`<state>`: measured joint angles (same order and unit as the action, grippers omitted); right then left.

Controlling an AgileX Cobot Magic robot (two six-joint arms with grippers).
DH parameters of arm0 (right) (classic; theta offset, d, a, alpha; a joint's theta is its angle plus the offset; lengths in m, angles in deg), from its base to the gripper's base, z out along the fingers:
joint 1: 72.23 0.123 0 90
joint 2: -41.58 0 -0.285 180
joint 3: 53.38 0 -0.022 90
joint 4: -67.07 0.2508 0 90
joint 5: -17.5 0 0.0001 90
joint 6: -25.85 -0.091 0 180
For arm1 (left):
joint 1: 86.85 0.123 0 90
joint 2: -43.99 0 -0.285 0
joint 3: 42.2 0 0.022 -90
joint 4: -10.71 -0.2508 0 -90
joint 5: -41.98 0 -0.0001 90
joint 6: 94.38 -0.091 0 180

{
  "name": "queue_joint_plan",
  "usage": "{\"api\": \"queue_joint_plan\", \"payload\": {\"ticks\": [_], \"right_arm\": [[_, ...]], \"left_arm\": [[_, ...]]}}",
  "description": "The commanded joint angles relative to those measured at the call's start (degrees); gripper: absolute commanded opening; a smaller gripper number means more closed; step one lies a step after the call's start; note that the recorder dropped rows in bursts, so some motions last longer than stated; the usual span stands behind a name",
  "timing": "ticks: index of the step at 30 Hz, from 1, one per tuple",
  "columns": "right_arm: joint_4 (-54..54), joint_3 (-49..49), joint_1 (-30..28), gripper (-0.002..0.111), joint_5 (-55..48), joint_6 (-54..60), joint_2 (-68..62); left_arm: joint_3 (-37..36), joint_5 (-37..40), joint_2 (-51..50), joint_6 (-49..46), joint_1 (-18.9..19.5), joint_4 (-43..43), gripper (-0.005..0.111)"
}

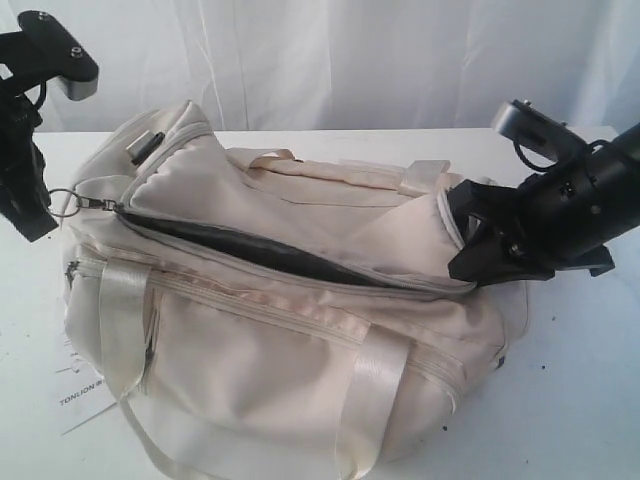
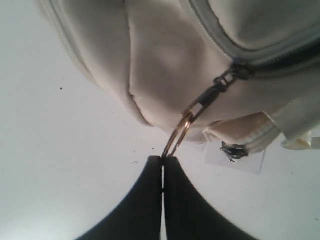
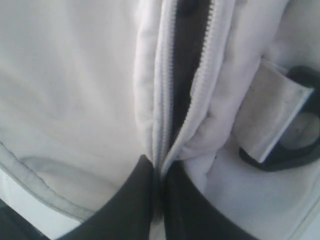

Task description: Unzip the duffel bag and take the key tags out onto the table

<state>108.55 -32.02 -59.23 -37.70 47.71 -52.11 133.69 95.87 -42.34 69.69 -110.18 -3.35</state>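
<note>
The cream duffel bag lies on the white table. Its top zipper stands open in a long slit that shows dark grey lining. At the bag's left end my left gripper is shut on the metal ring of the zipper pull. At the right end my right gripper is shut on the bag's fabric where the two zipper rows meet. The key tags are hidden; none show in any view.
A white paper label with black print pokes out at the bag's front left. Webbing handles lie over the front side. A black strap ring sits beside the right gripper. A white curtain backs the table.
</note>
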Motion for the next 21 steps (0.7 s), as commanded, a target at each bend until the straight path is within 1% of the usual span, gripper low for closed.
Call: {"api": "queue_joint_plan", "payload": {"ticks": [1,2,4,6,9,10,11,13,21], "right_arm": [[0.4,0.3,-0.5,0.002,2.3,4.0,0.0],[1.7,0.3,-0.5,0.006,1.4,4.7,0.1],[4.3,-0.2,-0.5,0.015,-1.0,6.9,0.1],[5.7,-1.4,-0.5,0.030,-3.5,9.0,0.1],[5.9,-4.3,-0.5,0.055,-6.6,9.2,0.1],[6.7,-5.6,-0.5,0.062,-7.7,10.3,0.1],[7.5,-6.8,-0.5,0.065,-8.7,11.7,0.1],[8.5,-10.2,-0.5,0.070,-9.7,12.7,0.5],[10.5,-22.8,-0.5,0.070,-10.3,12.6,2.4]], "left_arm": [[0.2,1.7,1.1,-7.4,0.3,8.0,0.000],[0.2,2.2,1.2,-10.3,0.3,11.0,0.000],[0.2,3.1,1.2,-13.1,0.3,13.2,0.000],[0.2,4.0,1.2,-14.6,0.3,14.1,0.000],[0.2,4.3,1.2,-14.6,0.3,14.4,0.000],[0.2,4.5,1.3,-14.6,0.3,14.5,0.000],[0.2,4.5,1.3,-14.6,0.3,14.6,0.000],[0.2,4.5,1.6,-14.6,0.3,15.1,0.000],[0.2,4.8,2.6,-14.6,0.3,16.8,0.000]]}}
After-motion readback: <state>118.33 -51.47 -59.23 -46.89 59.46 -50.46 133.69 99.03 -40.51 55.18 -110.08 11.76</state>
